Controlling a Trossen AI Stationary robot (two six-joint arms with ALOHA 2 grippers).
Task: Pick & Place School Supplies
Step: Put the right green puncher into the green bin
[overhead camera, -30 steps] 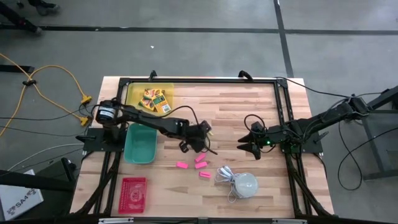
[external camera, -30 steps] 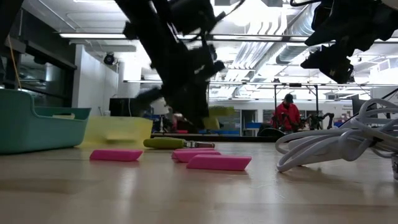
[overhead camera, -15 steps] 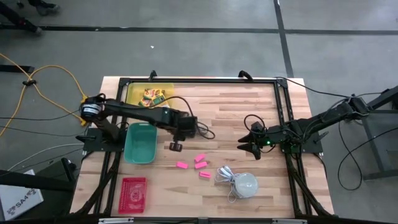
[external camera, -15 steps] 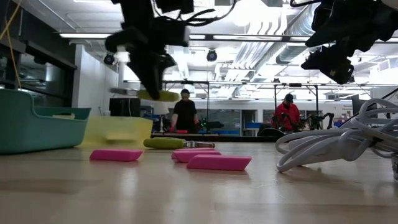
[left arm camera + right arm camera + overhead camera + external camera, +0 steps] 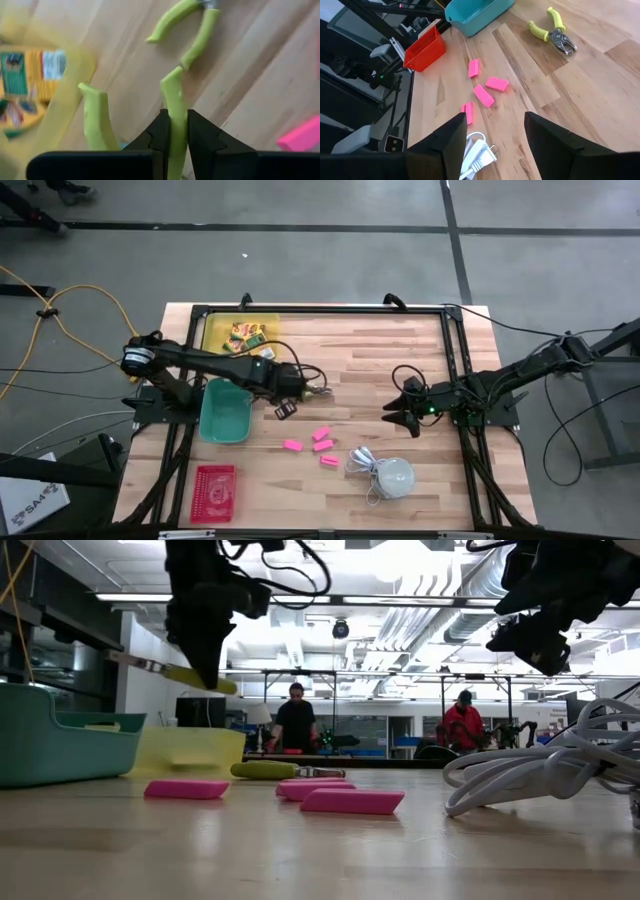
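Lime-green-handled tool [image 5: 172, 100], held: one of its two handles is clamped between the closed fingers of the left gripper [image 5: 176, 117], while the other handle stands free beside it. The low view shows this tool [image 5: 180, 673] raised clear of the surface [image 5: 380, 360]. The high view places the left arm's end just beside the teal bin [image 5: 225, 410], on the bin's side toward the right arm. A second lime-green-handled tool [image 5: 552, 30] lies flat on the surface a little farther from the teal bin, on that same side. Four pink blocks [image 5: 322, 440] lie in a loose cluster farther again from the bin, toward the near edge of the surface, none of them touching the second tool. Just behind the teal bin stands a yellow tray [image 5: 212, 330] containing the yellow-and-green boxes [image 5: 248, 336]. In front of the bin, at the near edge, sits a red basket [image 5: 213, 492]. A white dome with a coiled cord [image 5: 393, 476] rests beyond the pink blocks, well apart from the bin. The right gripper [image 5: 400, 412] hangs above the surface on the far side of the blocks from the teal bin, its fingers [image 5: 435, 145] about half open and empty. Two people [image 5: 295, 722] stand in the room behind.
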